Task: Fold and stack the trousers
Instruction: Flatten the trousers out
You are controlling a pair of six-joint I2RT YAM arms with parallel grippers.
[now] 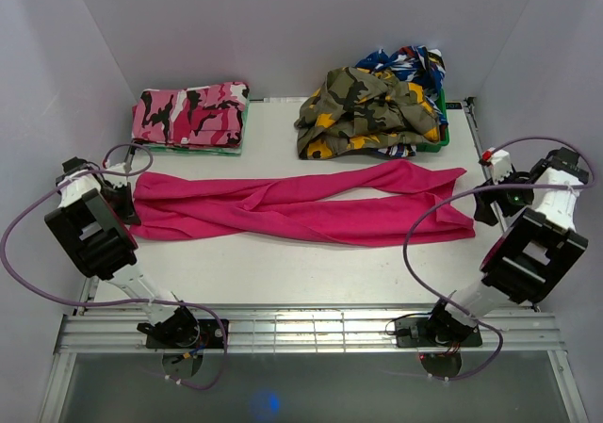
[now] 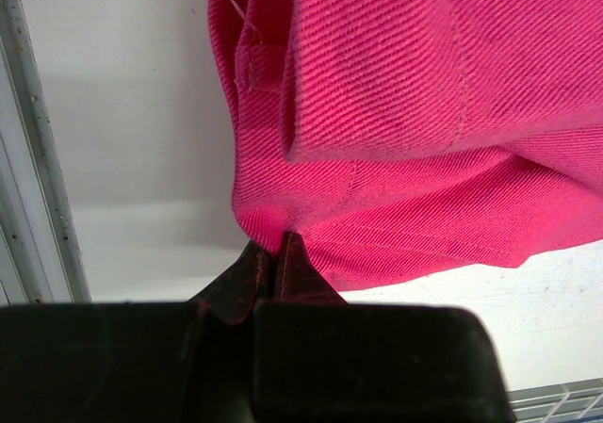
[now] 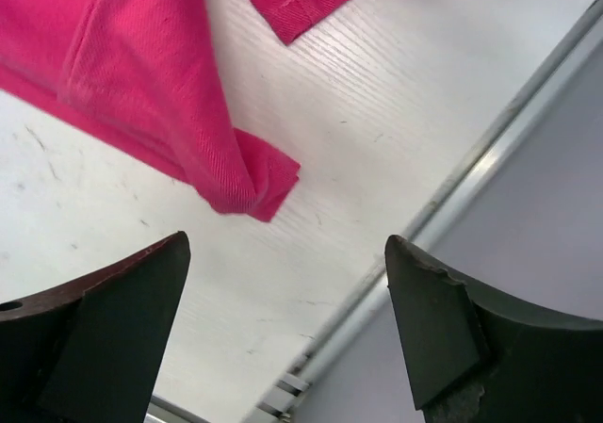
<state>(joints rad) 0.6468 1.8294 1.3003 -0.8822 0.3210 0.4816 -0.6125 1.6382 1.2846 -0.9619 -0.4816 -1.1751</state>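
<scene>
The magenta-pink trousers (image 1: 301, 206) lie stretched left to right across the middle of the table, legs twisted over each other. My left gripper (image 1: 124, 206) is at their left end; in the left wrist view its jaws (image 2: 278, 249) are shut on the edge of the pink fabric (image 2: 405, 112). My right gripper (image 1: 490, 204) is open and empty just right of the trousers' right end. In the right wrist view the gripper (image 3: 287, 253) hovers over bare table, with a folded pink cuff corner (image 3: 254, 183) just ahead of it.
A folded pink-black-white camouflage pair (image 1: 191, 115) sits at the back left on a green item. An olive-yellow camouflage garment (image 1: 367, 110) is piled on a green basket (image 1: 441, 136) with other clothes at the back right. Metal rails (image 3: 490, 159) edge the table.
</scene>
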